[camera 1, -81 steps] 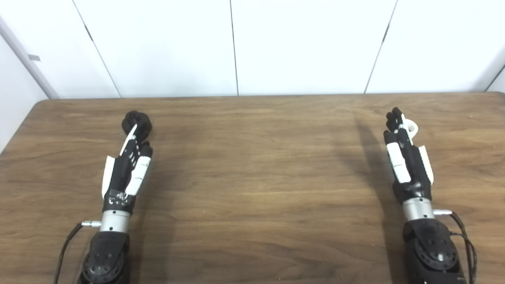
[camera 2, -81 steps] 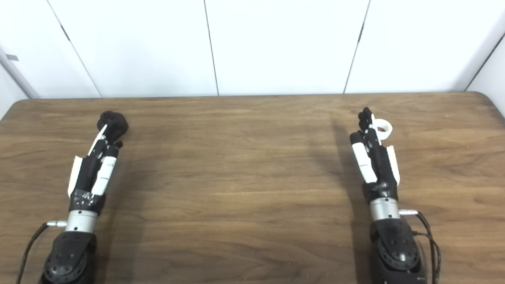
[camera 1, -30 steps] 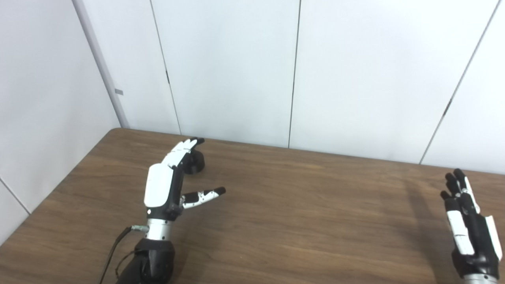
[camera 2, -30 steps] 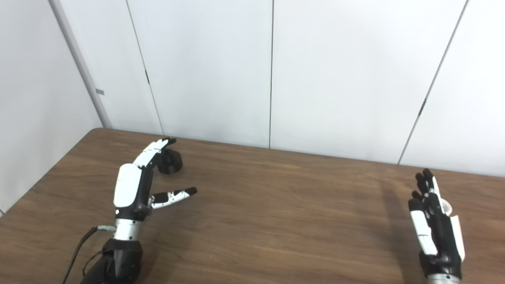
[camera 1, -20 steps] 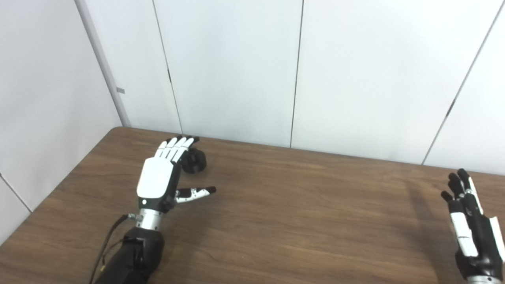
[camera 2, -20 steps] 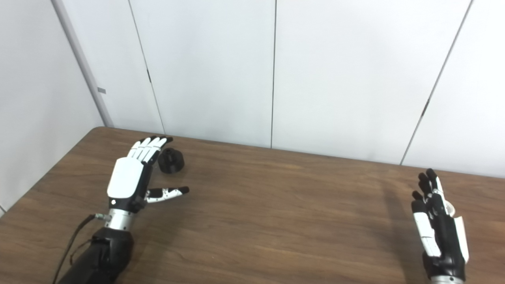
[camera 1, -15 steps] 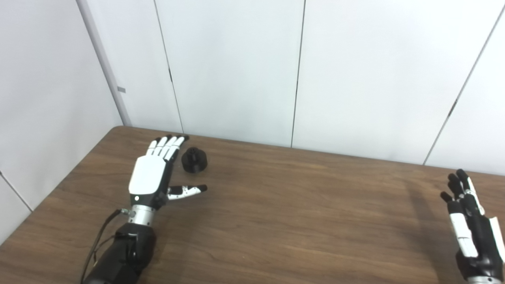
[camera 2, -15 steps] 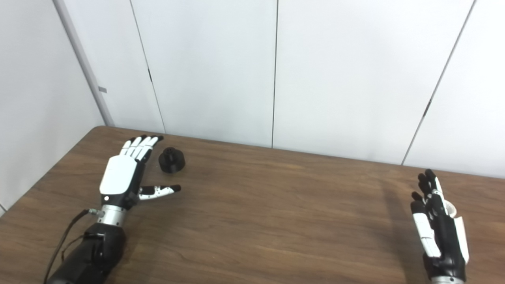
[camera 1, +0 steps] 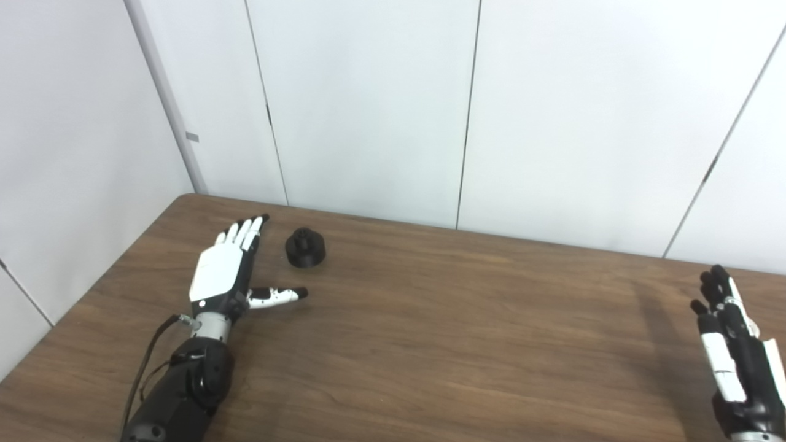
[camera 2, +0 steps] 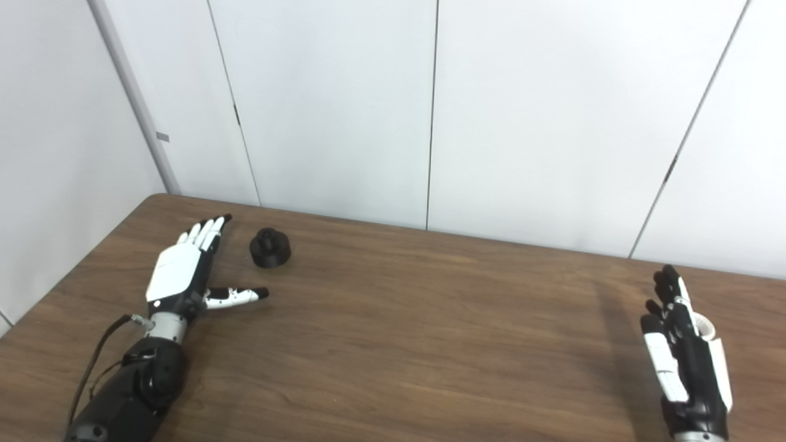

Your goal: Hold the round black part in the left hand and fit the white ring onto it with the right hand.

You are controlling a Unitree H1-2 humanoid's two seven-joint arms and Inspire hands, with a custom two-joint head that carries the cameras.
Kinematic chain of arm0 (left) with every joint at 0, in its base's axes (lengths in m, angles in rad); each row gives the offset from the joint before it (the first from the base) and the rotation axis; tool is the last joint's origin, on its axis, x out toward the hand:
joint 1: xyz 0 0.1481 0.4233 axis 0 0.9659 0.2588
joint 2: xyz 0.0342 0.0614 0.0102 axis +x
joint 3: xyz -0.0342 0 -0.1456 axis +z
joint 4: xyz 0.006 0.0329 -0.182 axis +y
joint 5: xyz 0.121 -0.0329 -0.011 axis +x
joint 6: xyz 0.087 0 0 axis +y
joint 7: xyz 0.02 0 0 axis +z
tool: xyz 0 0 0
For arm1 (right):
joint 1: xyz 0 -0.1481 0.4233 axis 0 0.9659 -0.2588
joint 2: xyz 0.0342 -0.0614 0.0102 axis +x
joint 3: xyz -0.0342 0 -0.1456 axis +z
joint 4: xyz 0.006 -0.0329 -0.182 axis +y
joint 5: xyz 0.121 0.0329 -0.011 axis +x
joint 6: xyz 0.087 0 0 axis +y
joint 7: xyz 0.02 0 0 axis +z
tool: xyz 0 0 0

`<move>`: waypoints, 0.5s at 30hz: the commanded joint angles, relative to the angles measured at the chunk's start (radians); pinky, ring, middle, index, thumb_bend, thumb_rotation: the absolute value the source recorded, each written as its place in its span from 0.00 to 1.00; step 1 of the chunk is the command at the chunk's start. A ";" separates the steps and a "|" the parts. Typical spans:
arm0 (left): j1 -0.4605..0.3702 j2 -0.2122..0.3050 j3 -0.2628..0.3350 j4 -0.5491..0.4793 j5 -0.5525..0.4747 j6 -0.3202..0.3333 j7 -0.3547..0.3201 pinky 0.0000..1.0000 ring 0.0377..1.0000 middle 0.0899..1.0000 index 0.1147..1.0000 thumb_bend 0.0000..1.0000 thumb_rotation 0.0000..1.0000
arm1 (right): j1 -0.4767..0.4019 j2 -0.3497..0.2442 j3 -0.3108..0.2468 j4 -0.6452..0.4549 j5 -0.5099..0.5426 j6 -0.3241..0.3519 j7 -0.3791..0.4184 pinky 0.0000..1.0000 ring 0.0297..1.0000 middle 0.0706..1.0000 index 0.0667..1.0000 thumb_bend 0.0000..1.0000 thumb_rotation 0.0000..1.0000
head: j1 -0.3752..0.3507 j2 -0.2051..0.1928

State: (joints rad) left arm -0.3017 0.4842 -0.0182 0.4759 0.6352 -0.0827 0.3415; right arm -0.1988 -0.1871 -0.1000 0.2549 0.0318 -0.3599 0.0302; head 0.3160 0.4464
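Observation:
The round black part stands on the wooden table at the far left. My left hand lies open and flat just left of it, palm down, thumb spread toward the right; it does not touch the part. My right hand is open and upright on its edge at the table's right side, fingers straight. The white ring peeks out behind the right hand, mostly hidden by it. Both hands hold nothing.
White wall panels rise behind the table's far edge and along the left side. The table's left corner lies close to the left hand.
My left hand has swung left and down, off the black part, and now lies flat beside it. The right hand has stayed put. Since 2.7 s ago the camera has tilted up.

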 commanded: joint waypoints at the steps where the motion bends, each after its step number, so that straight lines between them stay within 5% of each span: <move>1: -0.060 0.061 0.010 -0.035 -0.026 0.018 -0.050 1.00 1.00 1.00 1.00 1.00 0.49 | 0.093 0.015 0.008 0.080 0.005 -0.003 0.007 0.95 0.99 0.96 0.97 0.47 0.83 | 0.001 0.002; 8: -0.101 0.111 0.028 -0.057 -0.146 0.096 -0.260 1.00 1.00 1.00 0.96 1.00 0.52 | 0.101 0.013 0.009 0.060 -0.007 0.007 0.004 0.94 0.99 0.97 0.97 0.45 0.82 | 0.006 0.013; 15: -0.127 0.154 0.037 -0.042 -0.248 0.096 -0.383 0.98 1.00 0.99 0.93 1.00 0.52 | 0.103 0.013 0.006 0.050 0.008 0.019 0.016 0.96 0.99 0.97 0.97 0.46 0.83 | 0.015 0.022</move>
State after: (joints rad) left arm -0.3802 0.5971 0.0073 0.4514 0.3995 0.0216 -0.0363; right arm -0.1890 -0.1912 -0.1007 0.2418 0.0303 -0.3499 0.0408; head 0.3298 0.4679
